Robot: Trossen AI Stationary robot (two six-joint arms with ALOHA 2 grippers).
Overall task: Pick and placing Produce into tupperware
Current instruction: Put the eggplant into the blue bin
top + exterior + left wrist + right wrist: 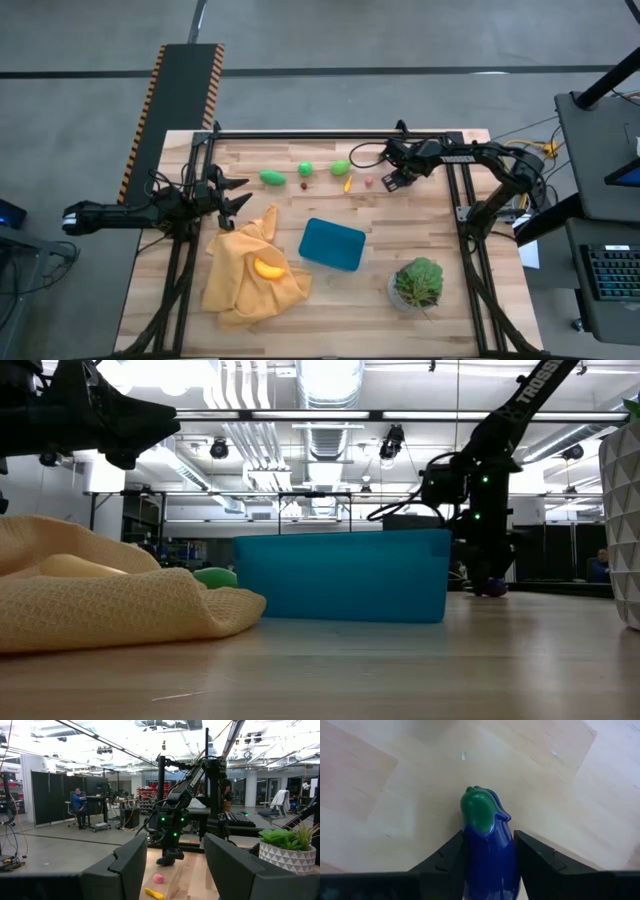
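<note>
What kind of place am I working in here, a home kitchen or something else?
Not a kitchen; it looks like an open lab or workshop. Exposed ceiling ducts and pipes overhead, a bare concrete floor, and desks where a seated person works beyond the wooden table.

The right arm reaches in from the right edge, elbow bent, its gripper (392, 181) low near the far side of the worktop, fingers (451, 856) closed on a toy eggplant (487, 847). The left arm lies stretched across the left edge, its gripper (236, 193) raised with fingers (132, 860) spread apart.
</note>
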